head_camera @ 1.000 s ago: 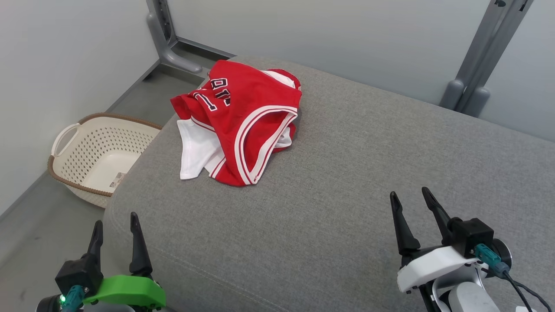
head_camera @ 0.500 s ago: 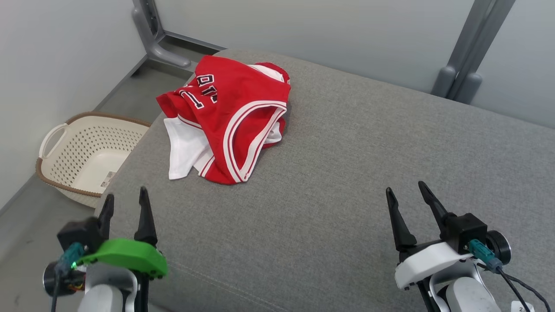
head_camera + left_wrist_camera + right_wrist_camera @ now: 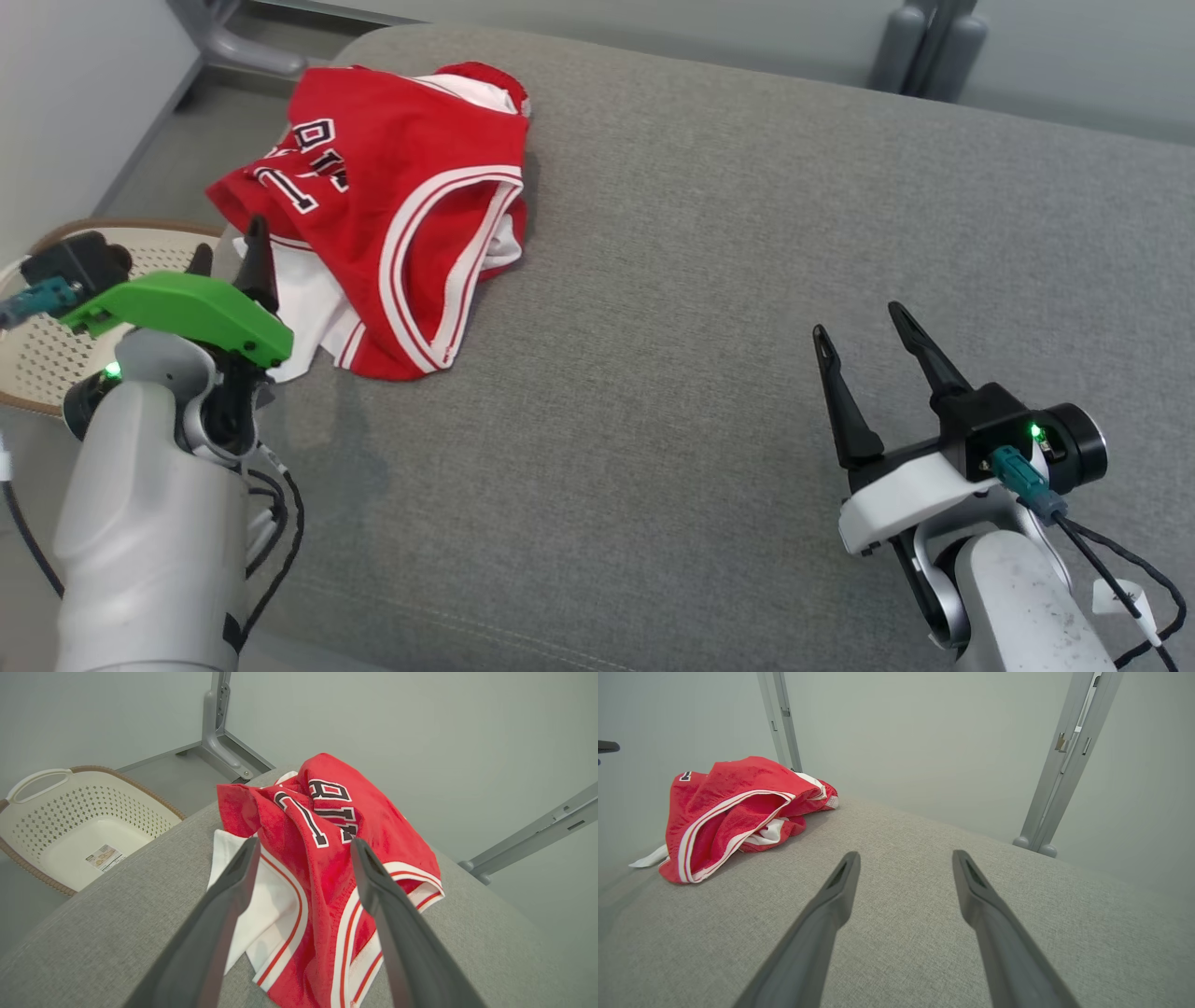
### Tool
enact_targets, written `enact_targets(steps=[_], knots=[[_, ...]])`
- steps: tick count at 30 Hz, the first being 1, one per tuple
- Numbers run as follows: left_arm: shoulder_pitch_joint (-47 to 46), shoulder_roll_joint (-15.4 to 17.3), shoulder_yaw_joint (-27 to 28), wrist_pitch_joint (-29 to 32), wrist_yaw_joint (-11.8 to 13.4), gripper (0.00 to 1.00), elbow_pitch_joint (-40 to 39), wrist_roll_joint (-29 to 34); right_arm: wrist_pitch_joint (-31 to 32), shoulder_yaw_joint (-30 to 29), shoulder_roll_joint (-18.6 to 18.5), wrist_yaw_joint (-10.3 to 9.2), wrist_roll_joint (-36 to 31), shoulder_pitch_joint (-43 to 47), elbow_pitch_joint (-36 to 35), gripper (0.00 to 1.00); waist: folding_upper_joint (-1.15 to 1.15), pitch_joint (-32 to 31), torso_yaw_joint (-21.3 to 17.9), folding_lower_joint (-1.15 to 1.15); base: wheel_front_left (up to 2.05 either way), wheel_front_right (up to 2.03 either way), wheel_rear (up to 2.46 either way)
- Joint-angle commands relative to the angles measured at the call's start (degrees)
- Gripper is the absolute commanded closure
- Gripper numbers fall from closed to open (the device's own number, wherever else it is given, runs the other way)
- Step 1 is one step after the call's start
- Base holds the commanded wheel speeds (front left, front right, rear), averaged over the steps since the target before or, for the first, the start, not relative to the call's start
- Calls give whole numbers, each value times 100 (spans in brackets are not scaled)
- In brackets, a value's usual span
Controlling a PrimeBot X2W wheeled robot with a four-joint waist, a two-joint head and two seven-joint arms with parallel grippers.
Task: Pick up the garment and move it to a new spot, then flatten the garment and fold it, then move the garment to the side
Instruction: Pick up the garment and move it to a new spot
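Observation:
A crumpled red jersey (image 3: 392, 201) with white trim and black lettering lies near the far left corner of the grey cushion (image 3: 709, 280); a white part sticks out at its near left. In the left wrist view the jersey (image 3: 327, 858) sits just beyond my left gripper (image 3: 303, 845), whose fingers are open and empty. From the head view, my left gripper (image 3: 229, 254) hovers at the garment's near-left edge. My right gripper (image 3: 859, 322) is open and empty over bare cushion at the lower right, far from the jersey (image 3: 733, 812).
A cream perforated laundry basket (image 3: 70, 812) with a brown rim stands on the floor left of the cushion, and also appears behind my left arm as the basket (image 3: 37, 355). Grey metal frame legs (image 3: 1059, 765) rise against the pale wall behind.
The head camera has tilted down and turned. My left arm has reached forward to the jersey's near-left edge. The right gripper has barely moved.

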Motion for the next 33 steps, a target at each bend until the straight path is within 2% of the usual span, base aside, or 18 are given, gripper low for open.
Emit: enact_targets(steps=[1, 5, 11, 14, 15, 16, 20, 26, 33], knots=[[-210, 64, 72, 42, 4, 0, 164, -83, 36, -19, -27, -4, -70, -79, -61, 0, 0, 560, -573, 0, 0, 0, 0], [-640, 301, 186, 137, 11, 0, 625, -201, 104, 28, -26, -4, -134, -118, -228, 0, 0, 804, -870, 0, 0, 0, 0], [-981, 543, 345, 363, 403, 0, 1321, -277, 136, 23, -25, -4, -132, -139, -380, 0, 0, 1011, -1211, 0, 0, 0, 0], [-1073, 605, 370, 416, 398, 0, 1491, -323, 122, 21, -24, -4, -91, -141, -397, 0, 0, 1031, -1294, 0, 0, 0, 0], [-1079, 621, 357, 410, 358, 32, 1528, -325, 105, 2, -24, -4, -66, -140, -385, 0, 0, 1016, -1308, 0, 0, 0, 0], [-1090, 636, 337, 381, 322, 100, 1534, -313, 93, -16, -24, -4, -56, -134, -368, 0, 0, 996, -1312, 0, 0, 0, 0], [-1239, 786, 290, 72, 193, 100, 1439, -212, -18, -32, -22, -4, 71, -91, -258, 0, 0, 796, -1266, 0, 0, 0, 0], [-1632, 947, 13, -420, 87, 100, 1095, 119, -207, 82, -24, -4, 398, 3, 51, 0, 0, 178, -1163, 0, 0, 0, 0], [-2329, 639, -477, -237, -157, 100, 364, 250, -408, 128, -23, -4, 717, 109, 385, 0, 0, -557, -1314, 0, 0, 0, 0]])
